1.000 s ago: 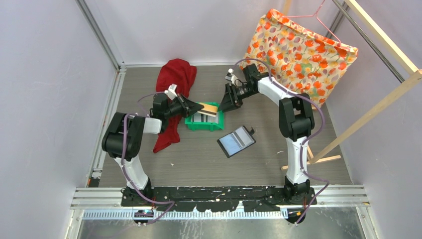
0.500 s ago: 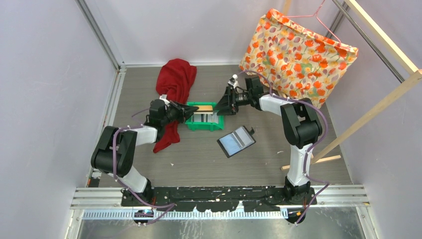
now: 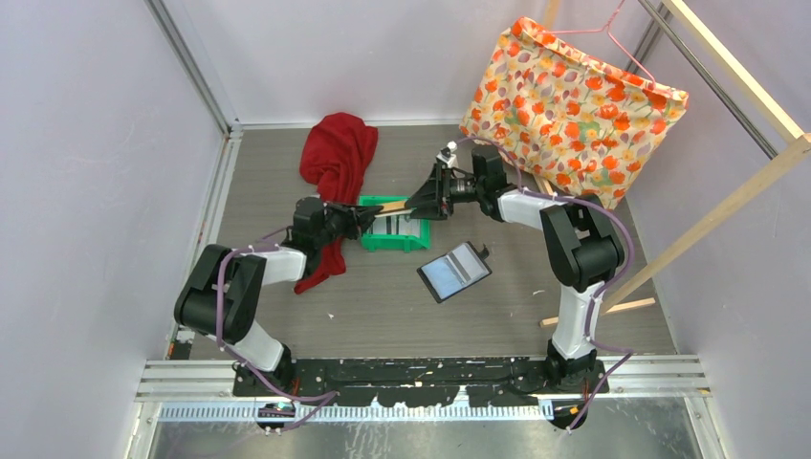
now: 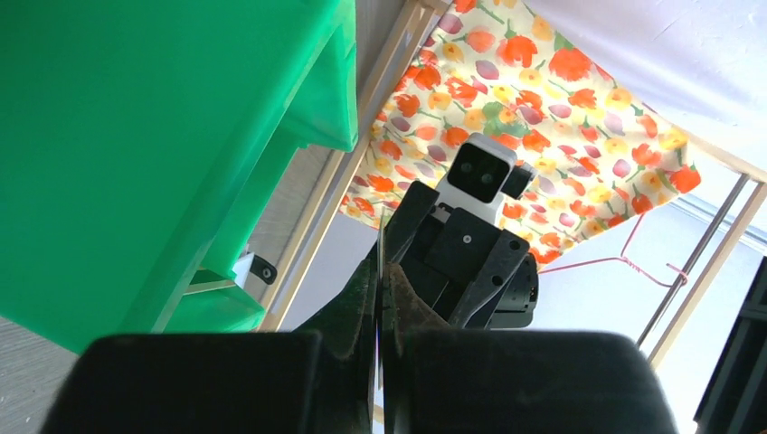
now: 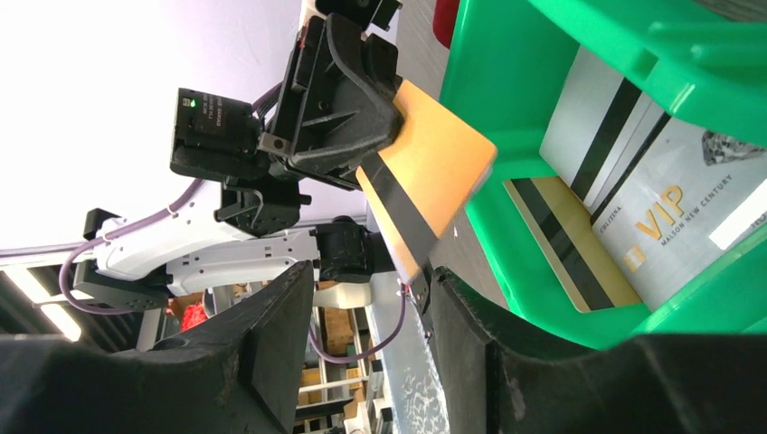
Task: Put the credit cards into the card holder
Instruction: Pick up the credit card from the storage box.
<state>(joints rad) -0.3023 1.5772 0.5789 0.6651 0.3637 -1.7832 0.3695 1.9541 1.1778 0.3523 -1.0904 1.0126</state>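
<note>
Nearest the arm bases, in front of the green bin [image 3: 394,236] and a little to its right, the card holder [image 3: 454,272] is seen lying open on the surface [image 3: 383,306] — a thing shown whole only from above. Over the bin, one yellow-orange card [image 5: 425,176] with a black stripe is clenched in the jaws of the left gripper [image 3: 361,218]. In the left wrist view it is reduced to a thin edge-on line. The jaws of the right gripper [image 5: 373,276] are held apart, with the card's free end just beside one of them. Three more cards can be counted inside the bin in the right wrist view alone: a white striped card [image 5: 601,127], a gold striped card [image 5: 565,249] and a pale card [image 5: 674,212] marked "VIP" — its smaller print reads "MAISON NEW CENTURY". Beyond the bin, one red cloth [image 3: 335,158] and one floral bag [image 3: 574,91] are seen.
</note>
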